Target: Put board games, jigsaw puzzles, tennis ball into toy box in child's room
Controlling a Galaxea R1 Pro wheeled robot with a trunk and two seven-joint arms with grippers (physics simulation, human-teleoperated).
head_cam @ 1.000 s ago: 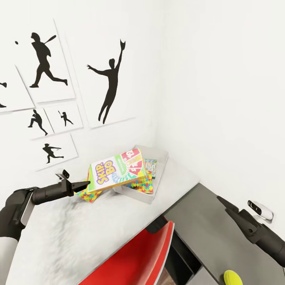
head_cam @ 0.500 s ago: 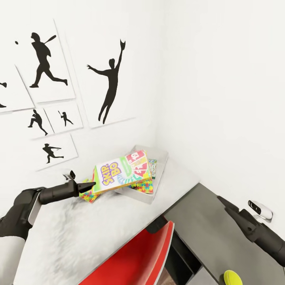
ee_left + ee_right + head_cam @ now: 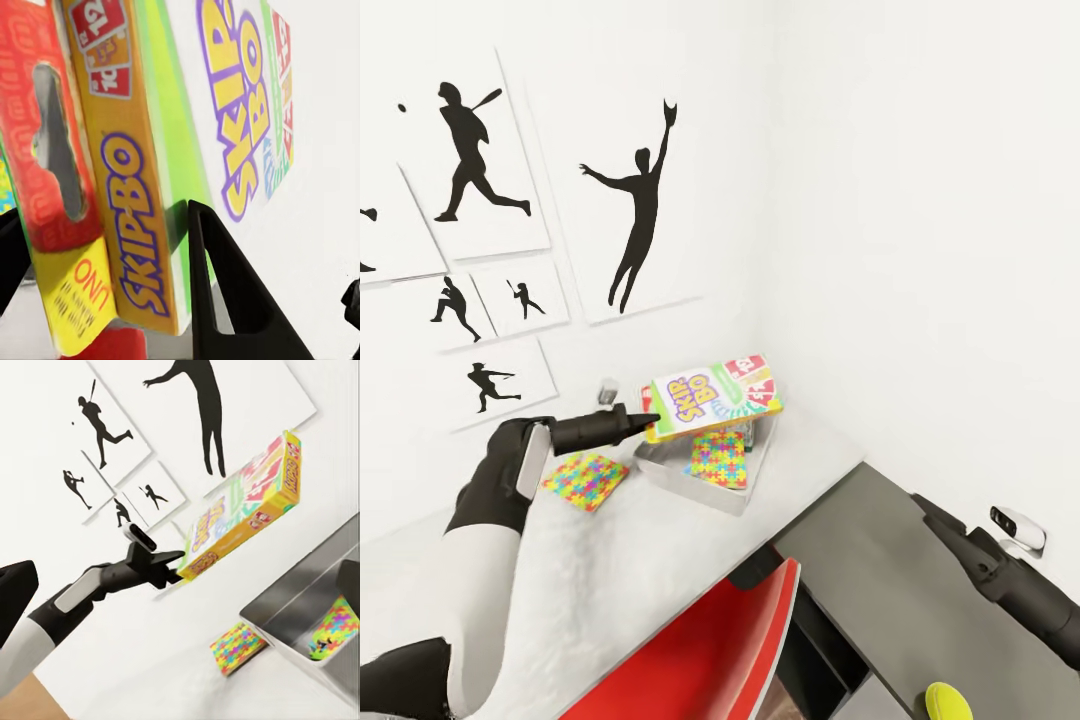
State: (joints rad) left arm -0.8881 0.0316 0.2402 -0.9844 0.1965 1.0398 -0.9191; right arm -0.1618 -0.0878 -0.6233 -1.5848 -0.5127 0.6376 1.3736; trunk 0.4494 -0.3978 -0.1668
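Lifted higher and carried rightward: Skip-Bo box (image 3: 712, 398), clamped in left tool (image 3: 643, 425), now over toy box (image 3: 690, 480). Uncovered on desk (image 3: 610, 560): jigsaw puzzle (image 3: 584, 479).

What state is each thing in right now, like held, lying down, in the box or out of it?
Skip-Bo box: held in the air by the left gripper, above the toy box.
Toy box: open-topped, on the table.
Jigsaw puzzle in the box: lying inside it.
Jigsaw puzzle on the table: lying flat, outside the box.
Tennis ball: outside the box, near the right arm.
Right gripper: holding nothing.
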